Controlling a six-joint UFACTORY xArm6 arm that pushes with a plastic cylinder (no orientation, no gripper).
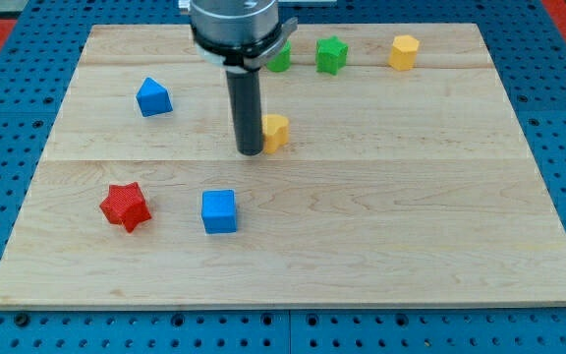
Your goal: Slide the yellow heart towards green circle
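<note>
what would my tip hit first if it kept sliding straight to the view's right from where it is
Almost at once, the yellow heart: my tip sits right at its left side, seemingly touching it. Whether the push would carry it up toward the green circle is unclear.

Your arm ends in a round grey metal flange with a darker band beneath. A straight, smooth, dark cylindrical rod [247, 108] descends from it to my tip [251, 152].

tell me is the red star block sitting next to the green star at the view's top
No, the red star lies at the view's lower left, far from the green star near the top edge.
</note>
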